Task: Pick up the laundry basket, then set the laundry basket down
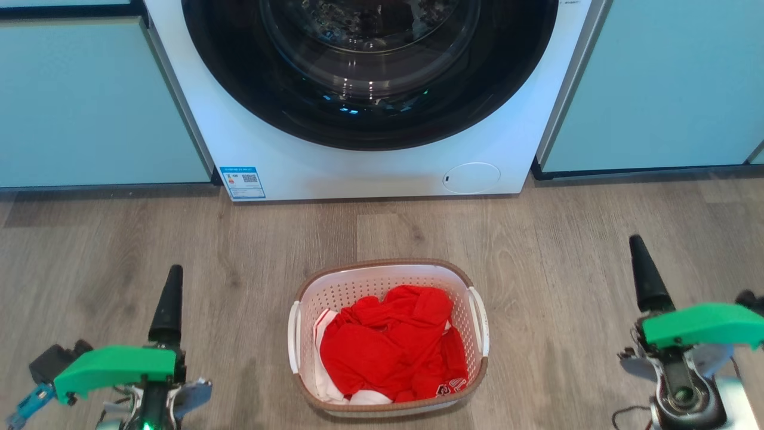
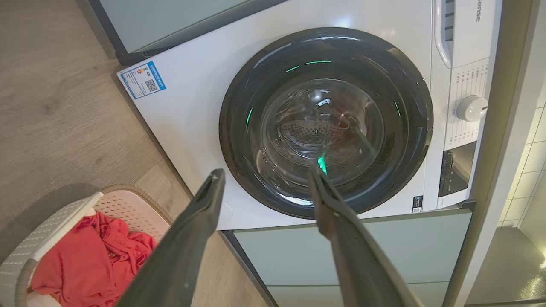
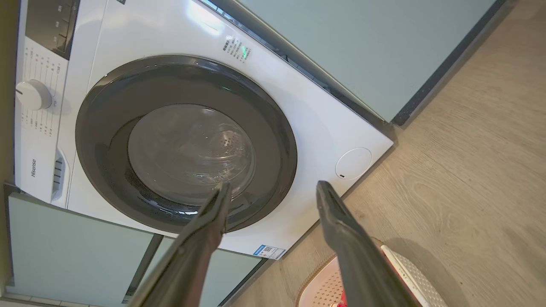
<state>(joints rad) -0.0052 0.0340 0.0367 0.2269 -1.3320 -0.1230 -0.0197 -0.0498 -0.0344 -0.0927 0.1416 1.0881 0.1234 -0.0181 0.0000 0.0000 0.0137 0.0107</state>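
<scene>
At seven o'clock the left gripper (image 2: pixel 265 172) is seen, fingers spread, nothing held. The laundry basket (image 1: pixel 358 285) is set on the floor (image 1: pixel 537 251) at six o'clock, below the washer (image 1: pixel 370 173), red clothes (image 1: pixel 388 346) heaped inside. At four o'clock the right gripper (image 3: pixel 274 185) is seen, fingers likewise spread and empty.

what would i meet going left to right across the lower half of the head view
left gripper (jaws open) → laundry basket → right gripper (jaws open)
</scene>
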